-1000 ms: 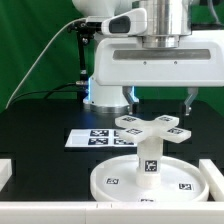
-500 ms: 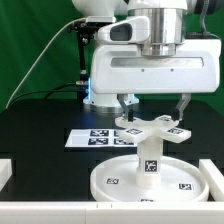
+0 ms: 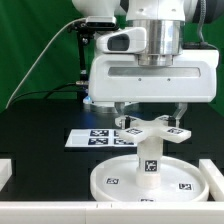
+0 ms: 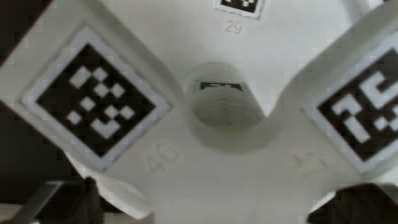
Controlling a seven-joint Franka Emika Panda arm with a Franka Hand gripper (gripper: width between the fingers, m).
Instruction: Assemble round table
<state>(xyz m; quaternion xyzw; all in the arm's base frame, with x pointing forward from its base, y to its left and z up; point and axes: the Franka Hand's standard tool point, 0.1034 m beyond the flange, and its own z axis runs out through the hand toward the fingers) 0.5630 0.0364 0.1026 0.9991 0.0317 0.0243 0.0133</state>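
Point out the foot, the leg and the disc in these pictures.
foot (image 3: 152, 127), exterior view, centre of its tagged top.
leg (image 3: 148, 160), exterior view, middle of its upright side.
disc (image 3: 185, 186), exterior view, bare flat face near a tag.

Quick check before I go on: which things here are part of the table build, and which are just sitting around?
Part of the job:
- round disc, lying flat
- leg, standing upright on the disc
- lobed foot, on top of the leg
- gripper, fingers open on either side of the foot

Just lying about:
- marker board on the black table, behind the disc
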